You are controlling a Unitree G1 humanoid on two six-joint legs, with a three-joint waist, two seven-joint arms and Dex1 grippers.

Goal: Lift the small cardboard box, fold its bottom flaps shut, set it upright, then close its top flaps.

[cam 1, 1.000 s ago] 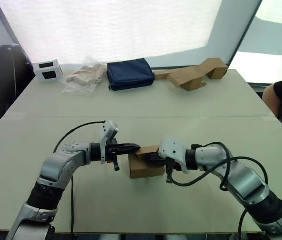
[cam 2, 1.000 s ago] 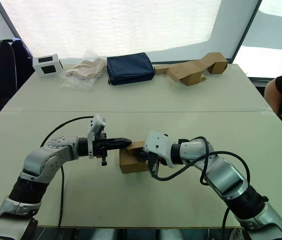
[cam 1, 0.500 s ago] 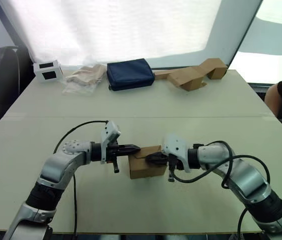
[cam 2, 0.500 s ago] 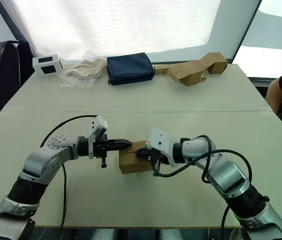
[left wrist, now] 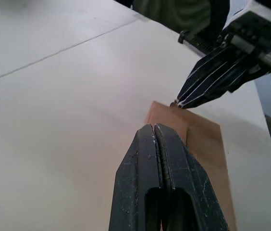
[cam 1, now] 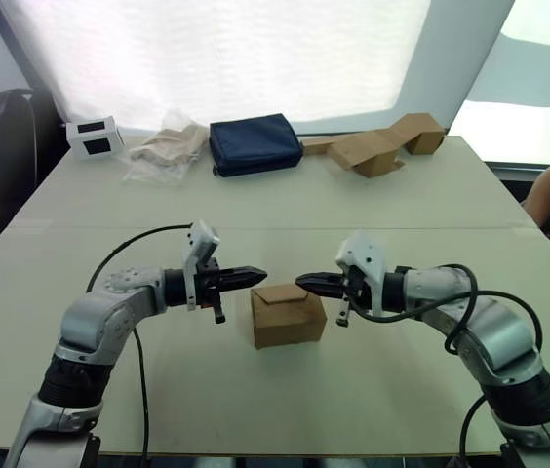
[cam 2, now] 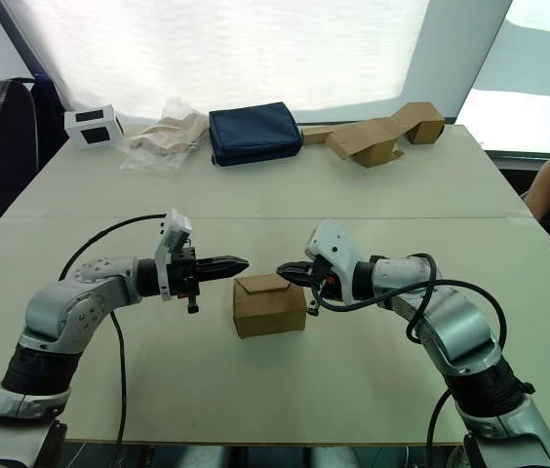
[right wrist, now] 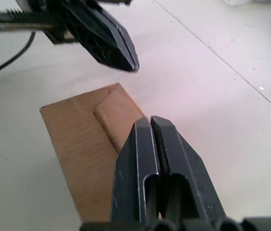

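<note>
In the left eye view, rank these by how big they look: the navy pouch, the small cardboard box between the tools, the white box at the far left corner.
1. Navy pouch, though it sits farther away.
2. Small cardboard box.
3. White box, farthest, so its true size is unsure.

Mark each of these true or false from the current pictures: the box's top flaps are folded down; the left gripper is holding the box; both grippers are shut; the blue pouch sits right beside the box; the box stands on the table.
1. The top flaps of the small cardboard box are folded down. True.
2. The left gripper is holding the box. False: it hangs clear of the box, holding nothing.
3. Both grippers are shut. True: the right gripper is shut as well.
4. The blue pouch sits right beside the box. False: it lies at the table's far edge.
5. The box stands on the table. True.
</note>
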